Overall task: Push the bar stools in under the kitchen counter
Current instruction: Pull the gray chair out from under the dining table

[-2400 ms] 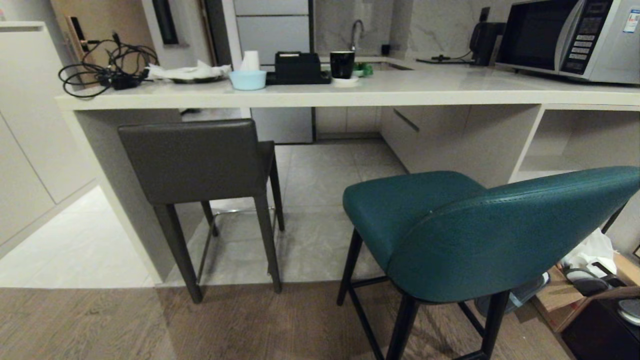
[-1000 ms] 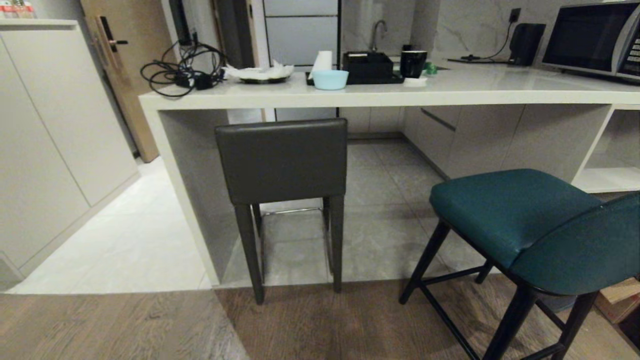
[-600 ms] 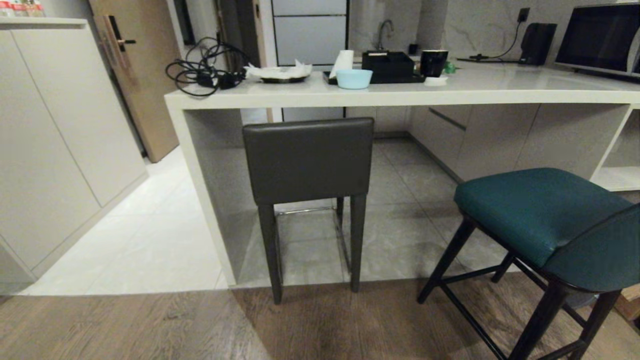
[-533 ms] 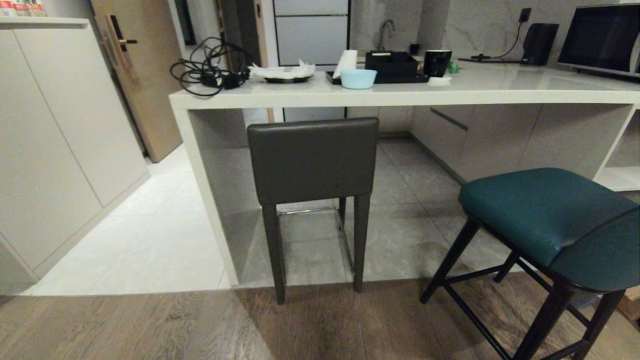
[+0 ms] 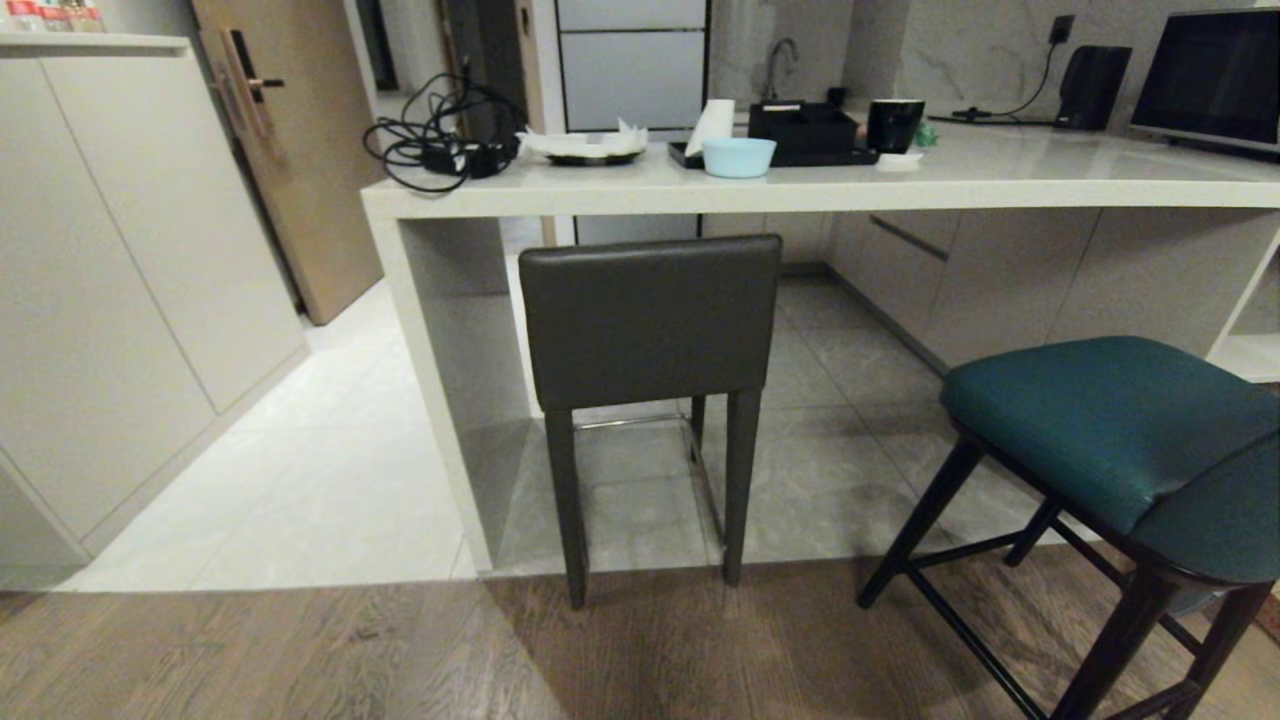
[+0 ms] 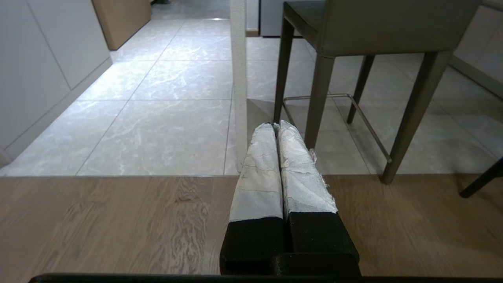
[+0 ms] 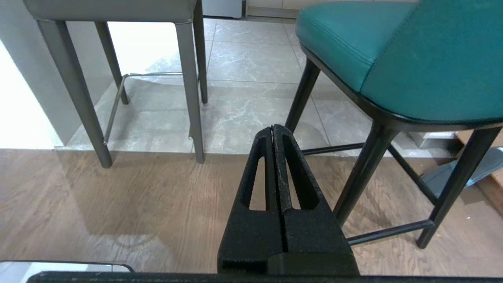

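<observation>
Both pincers clenched, empty: left pincer [image 6: 275, 126] and right pincer [image 7: 272, 127] low over floor, short of stools.

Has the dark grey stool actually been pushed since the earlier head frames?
No. The dark grey stool keeps its place against the counter's side panel and the tile edge; only the camera swung left.

no readable text, label, brand, number or sign on any surface in view. items at the top left corner atop the tall cabinet [image 5: 120, 200] carry red markings, too small to make out. microwave [image 5: 1215, 75] front at far right: no legible lettering.
</observation>
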{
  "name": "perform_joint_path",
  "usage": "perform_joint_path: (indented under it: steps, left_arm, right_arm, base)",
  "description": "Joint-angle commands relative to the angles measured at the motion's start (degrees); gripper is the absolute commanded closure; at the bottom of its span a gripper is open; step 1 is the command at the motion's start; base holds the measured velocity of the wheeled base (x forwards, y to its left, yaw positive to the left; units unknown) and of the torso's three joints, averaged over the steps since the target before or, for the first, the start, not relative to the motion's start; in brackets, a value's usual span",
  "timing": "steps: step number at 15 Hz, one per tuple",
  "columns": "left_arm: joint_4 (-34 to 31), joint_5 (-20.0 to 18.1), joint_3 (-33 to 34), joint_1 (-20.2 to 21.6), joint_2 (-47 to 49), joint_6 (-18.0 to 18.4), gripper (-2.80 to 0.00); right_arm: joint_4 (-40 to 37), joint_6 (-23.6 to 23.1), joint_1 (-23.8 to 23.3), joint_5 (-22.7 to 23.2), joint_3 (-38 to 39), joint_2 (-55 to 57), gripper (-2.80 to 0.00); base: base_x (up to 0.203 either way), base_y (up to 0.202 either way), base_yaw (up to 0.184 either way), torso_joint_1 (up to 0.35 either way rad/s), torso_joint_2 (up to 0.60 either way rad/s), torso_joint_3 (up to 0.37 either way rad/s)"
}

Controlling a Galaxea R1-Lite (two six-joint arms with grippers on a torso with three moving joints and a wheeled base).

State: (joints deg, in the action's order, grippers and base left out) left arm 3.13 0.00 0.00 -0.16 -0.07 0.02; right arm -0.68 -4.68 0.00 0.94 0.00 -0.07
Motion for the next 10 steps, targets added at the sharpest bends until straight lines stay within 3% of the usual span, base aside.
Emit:
perform_joint_path:
  steps: [1, 10]
  left_arm:
    - [0.03, 0.00, 1.05, -0.02, 0.07, -0.02, 0.00]
    - [0.03, 0.00, 1.05, -0.02, 0.07, -0.02, 0.00]
  right_arm:
    - [-0.02, -0.06, 0.00, 0.01, 0.09, 0.07, 0.00]
    - [-0.02, -0.06, 0.08, -0.06, 0.09, 0.07, 0.00]
  base:
    - [0.000, 0.000, 0.000, 0.000, 0.00, 0.000]
    - [0.000, 0.000, 0.000, 0.000, 0.00, 0.000]
